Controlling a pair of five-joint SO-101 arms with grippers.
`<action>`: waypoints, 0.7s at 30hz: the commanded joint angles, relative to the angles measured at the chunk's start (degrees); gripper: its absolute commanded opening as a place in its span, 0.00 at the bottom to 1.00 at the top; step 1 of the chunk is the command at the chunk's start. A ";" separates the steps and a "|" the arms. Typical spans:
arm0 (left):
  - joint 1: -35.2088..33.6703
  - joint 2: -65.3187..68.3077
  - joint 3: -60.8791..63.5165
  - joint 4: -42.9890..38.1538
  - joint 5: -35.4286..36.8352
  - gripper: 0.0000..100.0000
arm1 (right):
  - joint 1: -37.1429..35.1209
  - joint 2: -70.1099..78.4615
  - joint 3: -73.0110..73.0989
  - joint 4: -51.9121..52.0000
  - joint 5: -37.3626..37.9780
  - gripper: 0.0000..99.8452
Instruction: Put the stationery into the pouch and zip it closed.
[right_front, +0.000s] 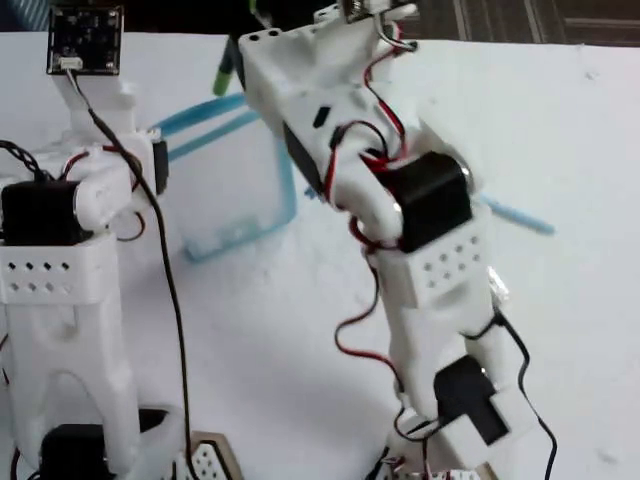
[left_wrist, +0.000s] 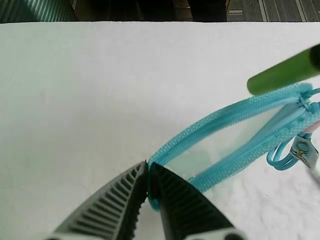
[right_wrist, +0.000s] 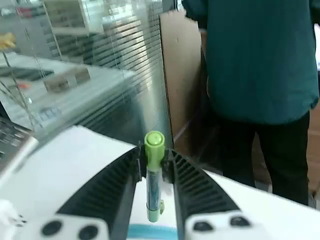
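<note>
Left claw (left_wrist: 148, 172) pinches the pouch (left_wrist: 225, 137) at one end (flat on the counter (left_wrist: 90, 85)) — right claw (right_wrist: 154, 152) clamps a pen (right_wrist: 154, 180), apparently near it.

White table (right_front: 560, 120), glass partition (right_wrist: 100, 75) behind

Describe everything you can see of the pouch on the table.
The pouch is a see-through, plastic-looking bag edged in light blue zipper tape. It lies on the white table with its zip open, the two rows bowed apart. A blue loop pull hangs at the far end. The left gripper has its fingers shut on the near corner. A green pen sits by the far end; contact is unclear.
</note>
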 joint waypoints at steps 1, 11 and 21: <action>0.48 0.40 0.09 0.44 0.35 0.02 | -0.31 -4.35 -0.26 -2.42 0.53 0.02; 0.48 0.40 0.09 0.44 0.35 0.02 | -4.44 -0.92 0.35 5.58 0.62 0.02; 0.22 0.40 0.09 0.44 -0.97 0.02 | -4.53 0.84 0.53 7.87 4.40 0.02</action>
